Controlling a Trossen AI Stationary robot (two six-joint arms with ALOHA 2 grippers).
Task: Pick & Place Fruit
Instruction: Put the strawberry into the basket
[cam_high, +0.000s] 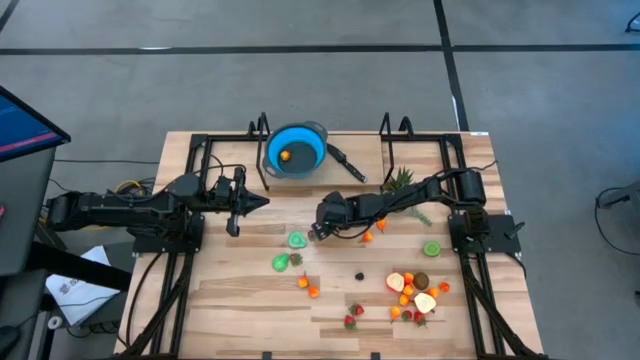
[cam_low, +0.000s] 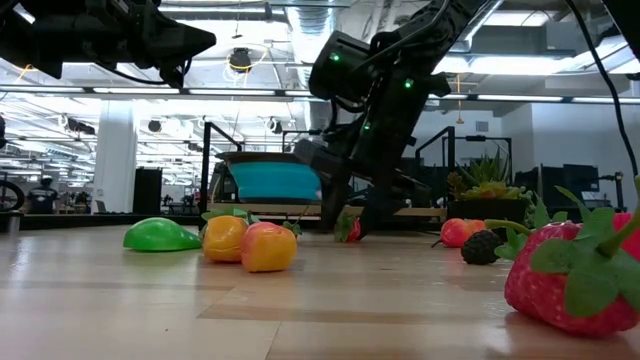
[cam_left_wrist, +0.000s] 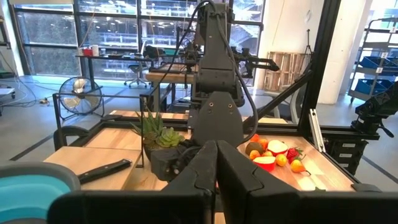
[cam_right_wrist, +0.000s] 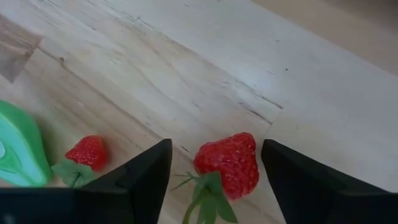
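A red strawberry (cam_right_wrist: 227, 163) with green leaves lies on the wooden table between the two fingers of my right gripper (cam_right_wrist: 216, 171). The gripper is open and slants down over the table's middle (cam_high: 318, 230); a gap shows on both sides of the berry. In the low view the same strawberry (cam_low: 350, 230) sits low between the dark fingers. Beside it lie a second strawberry (cam_right_wrist: 87, 152) and a green fruit piece (cam_right_wrist: 18, 155). My left gripper (cam_high: 262, 203) is shut and hovers level over the left part of the table, holding nothing.
A blue bowl (cam_high: 300, 140) with a grey rim stands at the far edge, an orange fruit (cam_high: 287, 155) inside it. A spiky green plant (cam_high: 402, 182) stands by the right arm. Several fruits (cam_high: 415, 295) lie near right, others (cam_high: 300, 265) near the middle.
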